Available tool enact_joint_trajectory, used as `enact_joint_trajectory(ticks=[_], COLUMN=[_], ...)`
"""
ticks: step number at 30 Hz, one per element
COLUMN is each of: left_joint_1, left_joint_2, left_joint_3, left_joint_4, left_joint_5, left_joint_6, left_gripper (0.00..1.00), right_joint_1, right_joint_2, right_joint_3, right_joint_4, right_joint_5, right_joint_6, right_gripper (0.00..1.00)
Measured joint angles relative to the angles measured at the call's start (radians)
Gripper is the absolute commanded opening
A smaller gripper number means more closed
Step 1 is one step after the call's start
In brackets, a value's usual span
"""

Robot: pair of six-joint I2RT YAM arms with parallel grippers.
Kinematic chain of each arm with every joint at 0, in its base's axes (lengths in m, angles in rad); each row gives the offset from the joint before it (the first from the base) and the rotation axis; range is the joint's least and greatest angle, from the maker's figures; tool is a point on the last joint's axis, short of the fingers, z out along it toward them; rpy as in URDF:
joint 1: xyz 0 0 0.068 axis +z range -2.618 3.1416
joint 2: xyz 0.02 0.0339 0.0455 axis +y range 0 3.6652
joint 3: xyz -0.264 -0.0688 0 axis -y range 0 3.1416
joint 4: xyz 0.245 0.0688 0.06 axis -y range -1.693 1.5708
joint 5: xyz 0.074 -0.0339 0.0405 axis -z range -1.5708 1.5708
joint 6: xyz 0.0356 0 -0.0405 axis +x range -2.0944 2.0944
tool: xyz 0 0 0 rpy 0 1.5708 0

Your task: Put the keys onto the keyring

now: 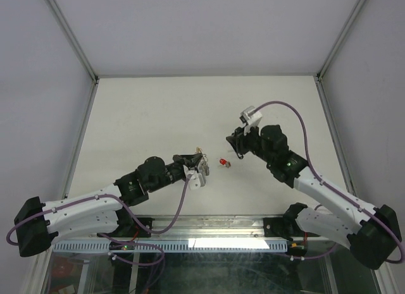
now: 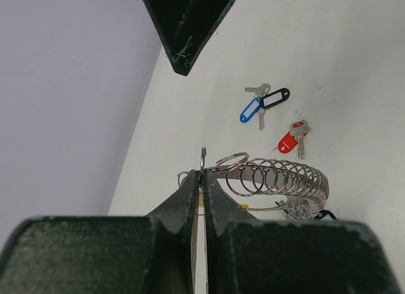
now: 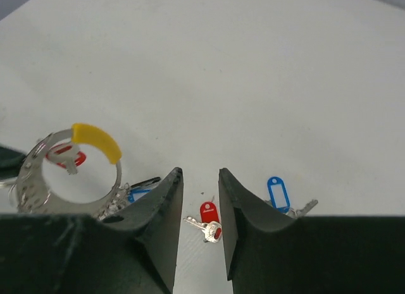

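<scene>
From above, the left gripper (image 1: 197,165) sits near the middle of the bench (image 1: 158,110), lifted and pointing right; what it holds is too small to make out here. A red-tagged key (image 1: 223,162) lies on the bench just to its right. The right gripper (image 1: 234,144) hangs just beyond that key, on its far right side.

In the left wrist view, the fingers are pressed together on the thin metal edge of the keyring (image 2: 272,180), which carries a row of small loops (image 2: 235,180). Farther off, a blue-tagged key (image 2: 250,109) and a black-tagged key (image 2: 276,98) lie touching each other, with the red one nearer.

In the right wrist view, the fingers stand apart with nothing between them, and the red-tagged key lies on the bench below the gap. To the left, the keyring is held up with its yellow section (image 3: 96,141) on top. A second blue tag (image 3: 277,193) lies to the right. Another red tag (image 3: 66,156) shows through the hoop; I cannot tell whether it hangs on it.

The step in hand looks like picking up the red-tagged key. That calls for tipping the gripper downward as it lowers, and a close on the tag. Nothing crowds the key, though it lies flat, so the fingertips must reach the bench.
</scene>
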State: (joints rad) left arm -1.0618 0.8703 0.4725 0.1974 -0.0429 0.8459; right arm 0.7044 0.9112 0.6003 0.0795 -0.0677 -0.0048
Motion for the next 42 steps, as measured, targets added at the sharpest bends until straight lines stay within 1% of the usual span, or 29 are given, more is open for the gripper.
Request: enact_joint_trajectory(ticks=[3,5,10,16,18,21,26,30,35,42], left_joint_1=[0.000,0.000,0.000,0.000,0.000,0.000,0.000,0.000,0.000,0.000], left_joint_2=[0.011,0.011,0.014,0.014,0.014,0.017,0.029,0.029,0.029,0.031], left_joint_3=[0.014,0.017,0.017,0.017,0.017,0.017,0.017,0.017,0.017,0.017], left_joint_4=[-0.003,-0.003,-0.018,-0.021,-0.021,-0.021,-0.023,-0.025,-0.025,-0.025], left_joint_5=[-0.010,-0.013,-0.037,-0.046,-0.050,-0.055,-0.056,-0.056,-0.056,-0.056], left_joint_6=[-0.041,-0.059,-0.087,-0.098,-0.099,-0.099,-0.098,-0.099,-0.099,-0.099], left_gripper=[0.00,0.00,0.00,0.00,0.00,0.00,0.00,0.00,0.00,0.00], right_joint_1=[-0.051,-0.093,-0.160,-0.166,-0.155,-0.110,-0.003,0.050,0.089,0.134], right_joint_2=[0.106,0.161,0.275,0.374,0.376,0.376,0.390,0.414,0.452,0.501], right_joint_3=[0.115,0.154,0.195,0.207,0.189,0.155,0.134,0.133,0.124,0.116], right_joint_4=[-0.115,-0.176,-0.315,-0.414,-0.413,-0.404,-0.399,-0.396,-0.385,-0.361], right_joint_5=[0.037,0.041,-0.019,-0.113,-0.122,-0.094,0.021,0.124,0.217,0.315], right_joint_6=[0.076,0.121,0.190,0.243,0.270,0.322,0.432,0.511,0.579,0.633], right_gripper=[0.30,0.30,0.30,0.30,0.30,0.32,0.32,0.33,0.33,0.32])
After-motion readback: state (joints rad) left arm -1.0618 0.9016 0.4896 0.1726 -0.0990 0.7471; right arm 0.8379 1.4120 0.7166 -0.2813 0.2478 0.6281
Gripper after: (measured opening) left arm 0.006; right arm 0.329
